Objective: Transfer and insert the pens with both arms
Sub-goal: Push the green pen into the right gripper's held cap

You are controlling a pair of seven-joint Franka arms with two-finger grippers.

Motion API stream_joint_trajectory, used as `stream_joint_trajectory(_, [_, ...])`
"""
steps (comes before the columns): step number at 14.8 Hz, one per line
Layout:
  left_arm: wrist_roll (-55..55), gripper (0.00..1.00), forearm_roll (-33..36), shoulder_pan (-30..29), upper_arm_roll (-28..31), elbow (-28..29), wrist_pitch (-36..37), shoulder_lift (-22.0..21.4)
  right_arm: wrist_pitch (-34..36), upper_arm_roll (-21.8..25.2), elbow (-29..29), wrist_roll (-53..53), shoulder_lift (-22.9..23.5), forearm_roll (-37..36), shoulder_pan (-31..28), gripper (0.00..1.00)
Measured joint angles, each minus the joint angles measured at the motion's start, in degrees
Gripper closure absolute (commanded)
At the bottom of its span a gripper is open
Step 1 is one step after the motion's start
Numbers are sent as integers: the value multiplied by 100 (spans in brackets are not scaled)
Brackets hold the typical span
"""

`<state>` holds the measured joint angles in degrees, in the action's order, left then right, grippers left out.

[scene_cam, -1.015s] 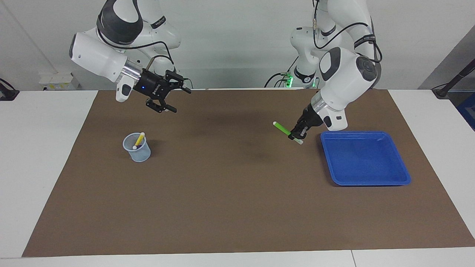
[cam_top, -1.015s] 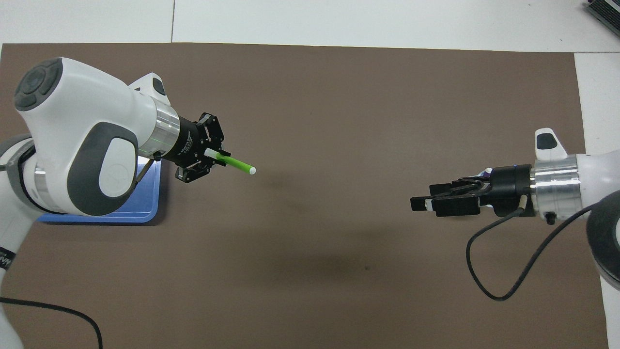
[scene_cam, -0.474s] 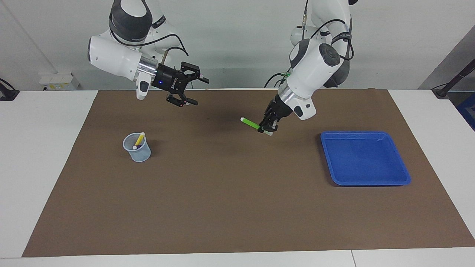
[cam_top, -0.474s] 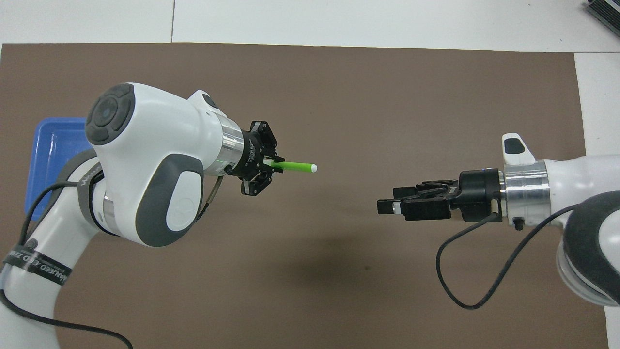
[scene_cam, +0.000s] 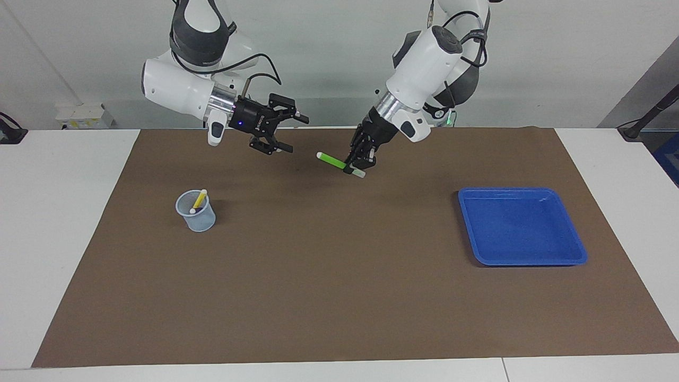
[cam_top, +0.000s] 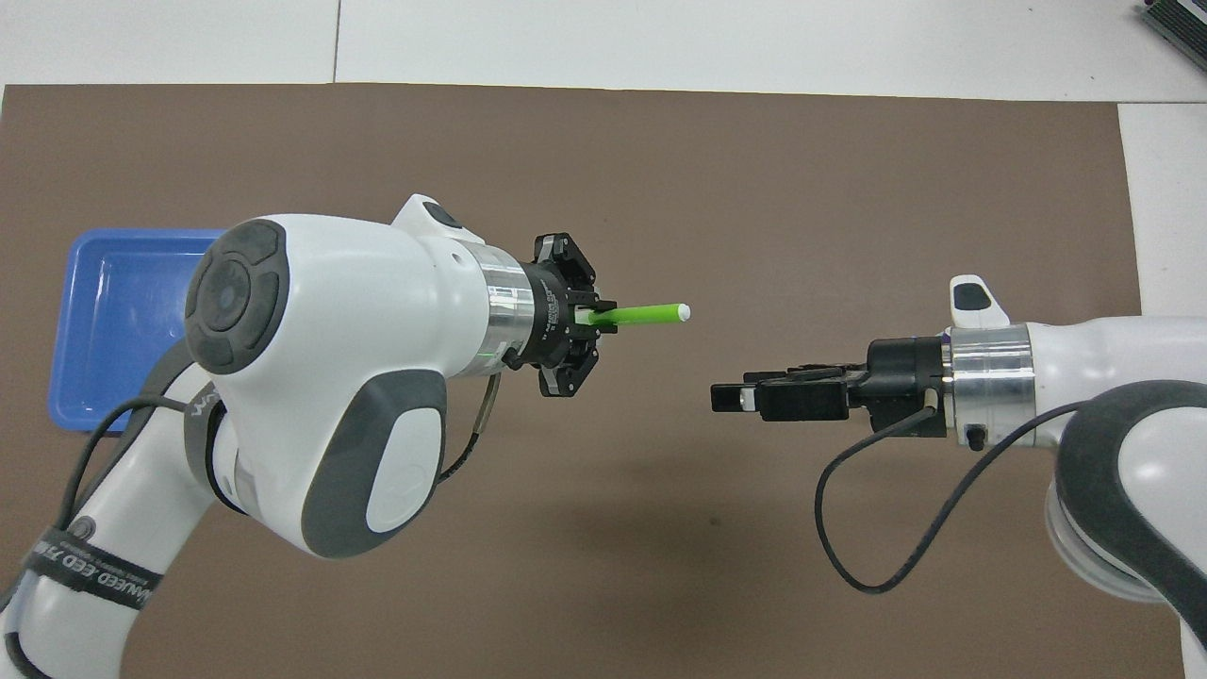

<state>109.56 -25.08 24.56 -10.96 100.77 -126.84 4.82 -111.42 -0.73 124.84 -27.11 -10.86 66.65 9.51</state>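
Note:
My left gripper (scene_cam: 354, 166) is shut on the green pen (scene_cam: 331, 160) and holds it in the air over the brown mat, whitish tip toward the right arm's end. My right gripper (scene_cam: 295, 133) is open and empty in the air, pointing at the pen's tip with a gap between them. In the overhead view the green pen (cam_top: 646, 314) sticks out of the left gripper (cam_top: 583, 319) toward the right gripper (cam_top: 731, 398). The yellow pen (scene_cam: 199, 199) stands in a clear cup (scene_cam: 197, 215). A dark purple pen (scene_cam: 193, 210) shows low in the same cup.
A blue tray (scene_cam: 522, 225) with nothing in it lies on the mat toward the left arm's end; it also shows in the overhead view (cam_top: 113, 330). The brown mat (scene_cam: 339, 276) covers most of the white table.
The left gripper has carried the green pen away from the blue tray toward the right arm's end and higher. The right gripper has moved toward it, and the gap has narrowed.

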Motion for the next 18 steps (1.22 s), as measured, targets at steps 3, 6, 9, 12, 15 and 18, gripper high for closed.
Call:
stream_joint_trajectory(3, [95,100,0,84,-104,13,-59,-4,-140,-1,-3,215,0,4,82,4])
stream_joint_trajectory(6, [135,100,0,169,-113,13,-113,-4,-427,-4,-31,284,1,9,245,7])
stream_joint_trajectory(9, [145,100,0,225,-115,14,-150,-4,-549,-3,-66,325,9,9,281,24])
stream_joint_trajectory(12, [145,100,0,274,-119,16,-154,-4,-567,-2,-72,328,12,10,281,28])
stream_joint_trajectory(15, [145,100,2,349,-118,28,-154,-4,-708,0,-110,332,37,10,281,28])
stream_joint_trajectory(18, [140,100,5,392,-123,77,-154,-6,-812,0,-173,335,77,10,282,37])
